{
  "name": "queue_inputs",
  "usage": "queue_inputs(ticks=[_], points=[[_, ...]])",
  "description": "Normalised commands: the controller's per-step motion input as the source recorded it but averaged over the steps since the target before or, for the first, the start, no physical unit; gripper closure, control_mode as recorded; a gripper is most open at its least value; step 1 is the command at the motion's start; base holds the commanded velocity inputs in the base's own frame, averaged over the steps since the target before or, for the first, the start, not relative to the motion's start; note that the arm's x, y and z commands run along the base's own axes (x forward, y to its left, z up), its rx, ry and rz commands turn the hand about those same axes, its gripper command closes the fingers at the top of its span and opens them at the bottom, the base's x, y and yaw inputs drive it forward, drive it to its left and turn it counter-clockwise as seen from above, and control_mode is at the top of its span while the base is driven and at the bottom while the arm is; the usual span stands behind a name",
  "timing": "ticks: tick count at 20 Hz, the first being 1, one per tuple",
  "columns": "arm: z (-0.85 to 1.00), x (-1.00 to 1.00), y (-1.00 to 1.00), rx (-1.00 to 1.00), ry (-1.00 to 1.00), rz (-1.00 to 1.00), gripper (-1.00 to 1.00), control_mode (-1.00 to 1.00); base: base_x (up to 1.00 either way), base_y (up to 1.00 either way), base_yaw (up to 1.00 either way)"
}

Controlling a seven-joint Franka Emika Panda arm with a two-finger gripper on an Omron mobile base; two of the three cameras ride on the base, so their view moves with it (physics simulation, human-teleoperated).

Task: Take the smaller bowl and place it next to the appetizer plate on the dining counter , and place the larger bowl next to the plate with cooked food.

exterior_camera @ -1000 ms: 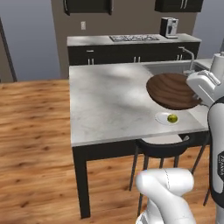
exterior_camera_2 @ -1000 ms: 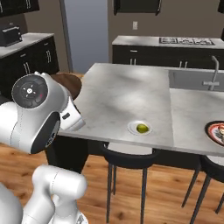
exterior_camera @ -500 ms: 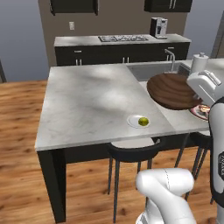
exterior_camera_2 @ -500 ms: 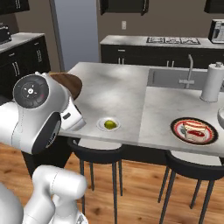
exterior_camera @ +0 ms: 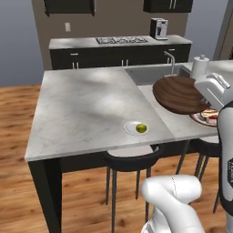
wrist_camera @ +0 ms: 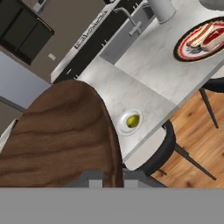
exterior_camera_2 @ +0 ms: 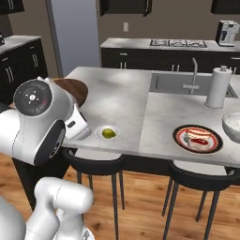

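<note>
1. My fingers [wrist_camera: 107,178] are closed tight on the rim of the smaller bowl [exterior_camera: 179,94], which I hold in the air.
2. In the left base view the smaller bowl hangs above the right part of the worktop [exterior_camera: 86,111], its dark wood grain visible, overlapping the edge of the plate with cooked food [exterior_camera: 207,117].
3. In the hand view the smaller bowl covers the left half of the picture, tilted, with the appetizer plate [wrist_camera: 130,121] just beside its edge.
4. The appetizer plate [exterior_camera_2: 108,133] rests near the front edge of the worktop, carrying one yellow-green piece.
5. The plate with cooked food [exterior_camera_2: 198,139] rests on the worktop, well apart from the appetizer plate.
6. The larger bowl [exterior_camera_2: 231,125] stands just beside that plate, at the picture's right edge.
7. A steel sink [exterior_camera_2: 177,84] with a tap [exterior_camera_2: 193,75] is set in the worktop, and a paper towel roll [exterior_camera_2: 218,87] stands beside it.
</note>
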Motion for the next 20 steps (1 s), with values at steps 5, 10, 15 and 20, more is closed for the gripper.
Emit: queue_inputs(ticks=[5,10,15,20], points=[[0.0,0.0,0.0,0.0,0.0,0.0,1.0,1.0,0.58,-0.13,-0.05],[0.0,0.0,0.0,0.0,0.0,0.0,1.0,1.0,0.63,-0.17,-0.02],[0.0,0.0,0.0,0.0,0.0,0.0,1.0,1.0,0.59,-0.26,0.0],[0.0,0.0,0.0,0.0,0.0,0.0,1.0,1.0,0.39,-0.2,0.0]])
